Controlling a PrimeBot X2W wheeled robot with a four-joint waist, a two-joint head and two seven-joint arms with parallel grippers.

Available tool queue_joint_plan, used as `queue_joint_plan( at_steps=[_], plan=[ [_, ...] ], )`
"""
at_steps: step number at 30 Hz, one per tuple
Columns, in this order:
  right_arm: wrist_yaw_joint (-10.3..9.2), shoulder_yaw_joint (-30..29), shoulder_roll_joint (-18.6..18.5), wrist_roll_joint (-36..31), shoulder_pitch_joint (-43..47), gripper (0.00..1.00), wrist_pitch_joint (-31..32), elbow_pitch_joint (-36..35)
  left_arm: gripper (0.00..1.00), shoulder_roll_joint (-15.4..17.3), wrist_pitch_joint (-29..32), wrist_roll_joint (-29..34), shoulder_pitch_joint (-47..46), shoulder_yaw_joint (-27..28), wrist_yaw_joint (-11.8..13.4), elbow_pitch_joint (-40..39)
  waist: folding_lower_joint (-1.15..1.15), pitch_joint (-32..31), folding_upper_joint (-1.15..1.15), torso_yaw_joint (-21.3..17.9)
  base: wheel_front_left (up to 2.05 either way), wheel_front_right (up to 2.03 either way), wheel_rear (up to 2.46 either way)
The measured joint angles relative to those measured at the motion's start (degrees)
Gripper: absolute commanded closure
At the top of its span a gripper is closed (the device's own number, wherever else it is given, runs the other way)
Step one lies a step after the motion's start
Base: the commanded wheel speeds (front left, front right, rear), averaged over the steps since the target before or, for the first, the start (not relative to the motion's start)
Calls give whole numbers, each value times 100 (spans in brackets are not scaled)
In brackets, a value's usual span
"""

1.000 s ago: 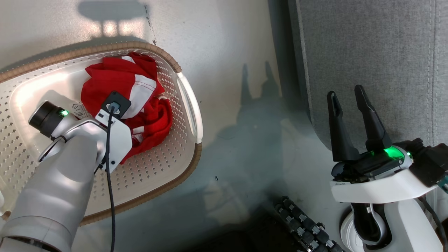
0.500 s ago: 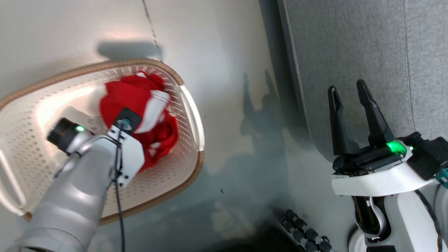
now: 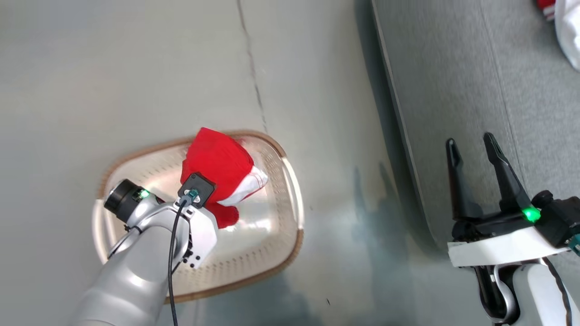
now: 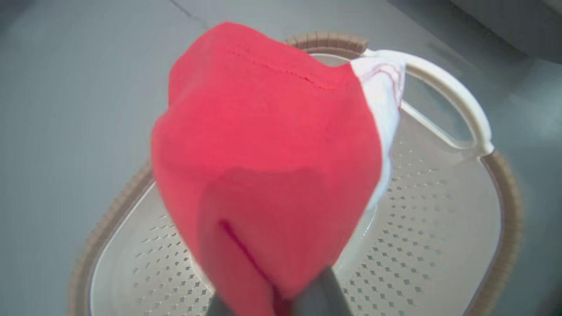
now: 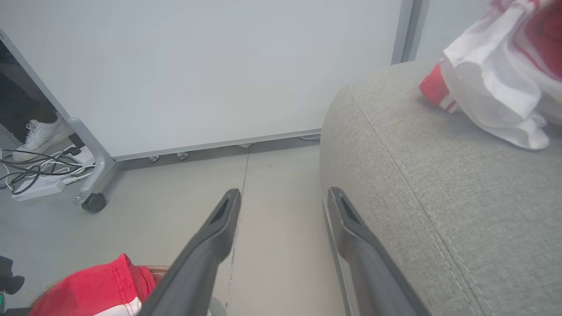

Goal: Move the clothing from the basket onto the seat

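Left fingers [image 4: 322, 294]: clamped together on the red garment [image 3: 217, 160]; cloth drapes over them, leaving a dark grey sliver in the left wrist view.
Red garment: soft and bunched, with a stitched seam and a white panel on its right; hangs over the basket [image 3: 267, 246], its lower end hidden behind the left wrist.
Basket: cream oval plastic, perforated, with a brown woven-look rim and a white loop handle; blurred, on the floor [image 3: 136, 68].
Floor: smooth grey with one thin seam.
Right fingers [image 3: 504, 176]: long and dark, spread apart, holding nothing, by the seat's edge.
Seat [image 3: 476, 90]: grey woven upholstery with a rounded edge and stitched seams.
Second garment [image 5: 491, 87]: white and red, lying on the seat, cut off by the frame.
Beyond: caster [image 5: 93, 202], cables [image 5: 26, 171], a white shoe [image 5: 41, 134].
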Motion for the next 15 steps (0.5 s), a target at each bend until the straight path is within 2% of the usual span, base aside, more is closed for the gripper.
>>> queue_joint_plan(
  at_steps=[8, 15],
  plan=[
    [0, -119, -141, 54, 323, 0, 1, 220, 100, -82, -122, -449, 415, 253, 64, -797, 0, -1120, 0, 464, 0, 0, 0],
    [0, -110, -214, 111, 676, 0, 0, 297, 100, 93, -129, -681, 1167, 791, 211, -2530, 0, -2149, 0, 833, 0, 0, 0]
  ],
)
